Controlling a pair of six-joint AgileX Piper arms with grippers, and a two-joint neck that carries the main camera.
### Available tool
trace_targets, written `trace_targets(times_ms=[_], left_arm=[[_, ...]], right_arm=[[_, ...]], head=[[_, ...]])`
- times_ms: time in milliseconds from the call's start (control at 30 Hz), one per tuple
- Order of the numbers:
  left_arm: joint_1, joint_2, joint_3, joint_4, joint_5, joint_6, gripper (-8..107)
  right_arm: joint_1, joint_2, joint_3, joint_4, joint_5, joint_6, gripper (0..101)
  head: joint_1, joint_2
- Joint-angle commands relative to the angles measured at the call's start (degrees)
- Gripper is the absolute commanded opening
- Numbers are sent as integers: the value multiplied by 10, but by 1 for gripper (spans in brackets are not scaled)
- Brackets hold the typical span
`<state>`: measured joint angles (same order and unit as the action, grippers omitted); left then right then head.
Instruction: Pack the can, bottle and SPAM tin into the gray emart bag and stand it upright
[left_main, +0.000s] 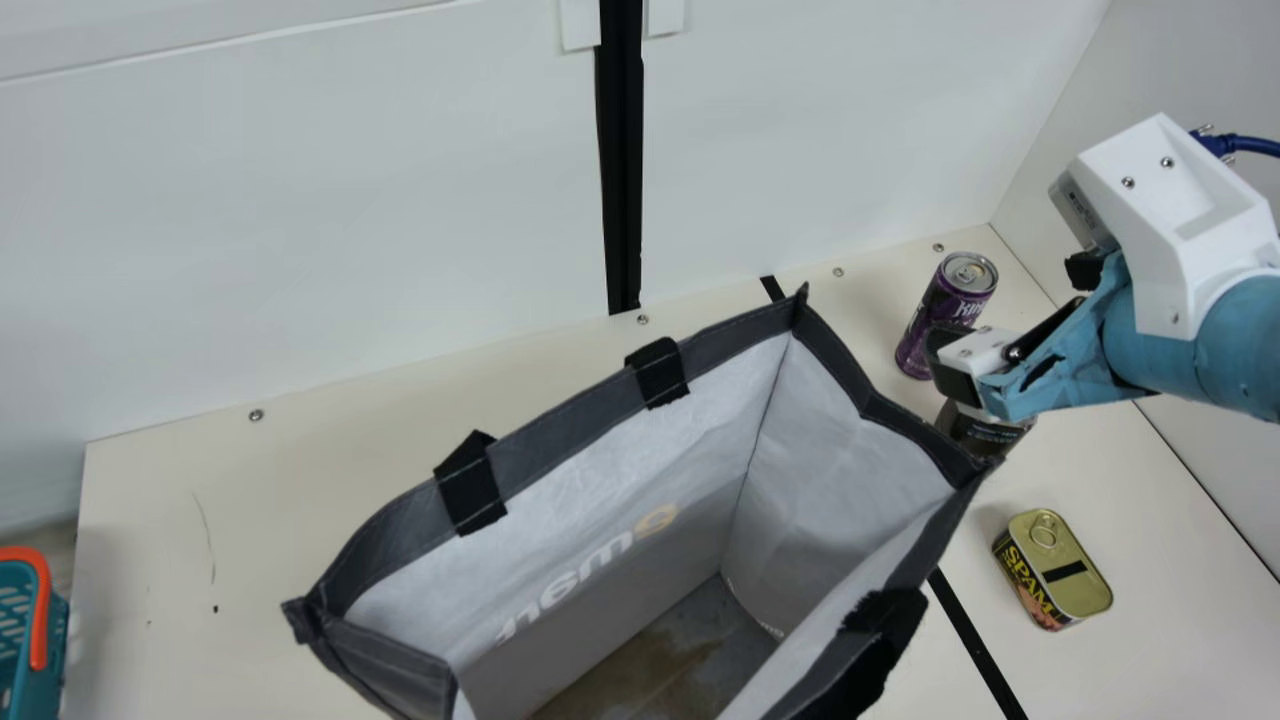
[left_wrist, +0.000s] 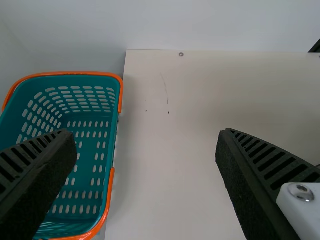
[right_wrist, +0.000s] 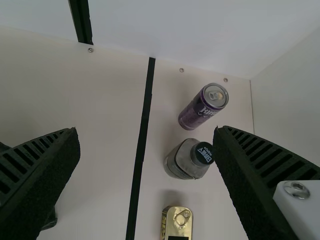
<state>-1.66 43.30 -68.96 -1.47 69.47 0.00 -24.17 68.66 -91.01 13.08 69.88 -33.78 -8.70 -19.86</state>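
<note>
Spreading under everything, the cream table (left_main: 180, 510) is supporting the gray emart bag (left_main: 730, 350). The bag is standing upright with its mouth gaping, its dark gray rim and black handle loops framing a pale lining, and its bottom is showing brownish patches. Off to the bag's left in the main view, a teal slotted basket (left_wrist: 95, 120) with orange handles is sitting beside the table. A black strip (left_main: 965, 630) is running along the table between the bag and the tin.

Beyond the bag's right-hand corner, the right gripper (left_main: 955, 365) is hanging with its fingers spread wide, gripping nothing; it is partly covering the bottle and can in the main view. The left gripper (left_wrist: 147, 132), to the bag's left, is likewise holding its fingers far apart, with nothing between them.

Near that same right-hand corner, the bottle (right_wrist: 185, 162) is standing upright, showing a grayish body and a dark cap with pale print; the bag's corner is hiding its base. Farther back from the bag, the purple can (left_main: 925, 320) is standing with its silver top up. Right of the bag, the SPAM tin (left_main: 1070, 575) is resting lid up, its gold lid showing a pull ring and a short black bar above a yellow-and-dark label.
</note>
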Motion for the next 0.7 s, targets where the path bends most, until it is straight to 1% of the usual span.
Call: trace_targets(times_ms=[0, 300, 667], left_arm=[[0, 0, 0, 0, 0, 0, 90], [-9, 8, -6, 1, -6, 1, 90], [-61, 45, -40, 35, -23, -9, 90]], right_arm=[[0, 0, 0, 0, 0, 0, 95], [0, 0, 0, 0, 0, 0, 95], [0, 0, 0, 0, 0, 0, 95]], head=[[-13, -1], [-13, -1], [-13, -1]])
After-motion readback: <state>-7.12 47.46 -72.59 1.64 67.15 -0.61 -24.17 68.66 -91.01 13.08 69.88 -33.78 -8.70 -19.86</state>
